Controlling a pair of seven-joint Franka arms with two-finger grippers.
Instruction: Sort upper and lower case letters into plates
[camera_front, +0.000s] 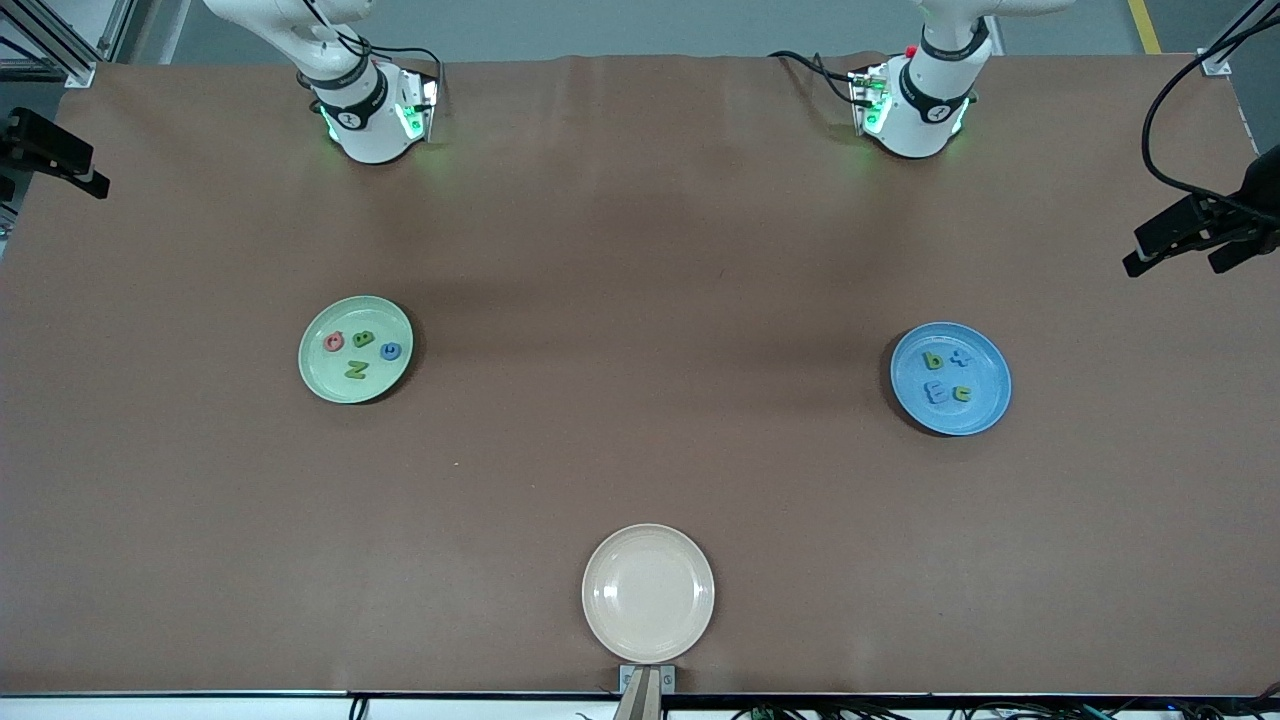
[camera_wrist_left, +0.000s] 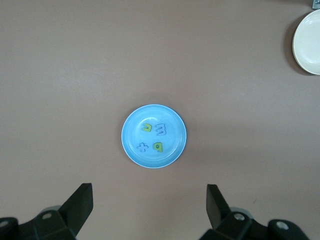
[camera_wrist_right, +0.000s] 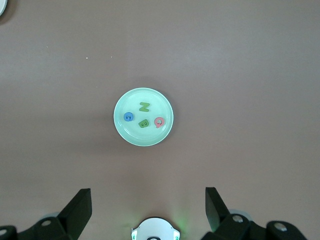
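The pale green plate (camera_front: 318, 372) lies toward the right arm's end of the table. It holds a red Q (camera_front: 334, 343), a green B (camera_front: 364, 338), a blue G (camera_front: 390, 350) and a green N (camera_front: 356, 370). The blue plate (camera_front: 950, 420) lies toward the left arm's end. It holds a green b (camera_front: 933, 360), a blue x (camera_front: 960, 358), a blue E (camera_front: 936, 392) and a green c (camera_front: 962, 393). My left gripper (camera_wrist_left: 149, 200) is open and empty, high over the table near the blue plate (camera_wrist_left: 176, 137). My right gripper (camera_wrist_right: 148, 202) is open and empty, high over the table near the green plate (camera_wrist_right: 145, 135).
A cream-white plate (camera_front: 648, 593) with nothing in it lies near the table edge closest to the front camera. The arm bases (camera_front: 365, 110) (camera_front: 920, 100) stand at the edge farthest from that camera. My black grippers (camera_front: 50, 150) (camera_front: 1200, 235) stick in at both table ends.
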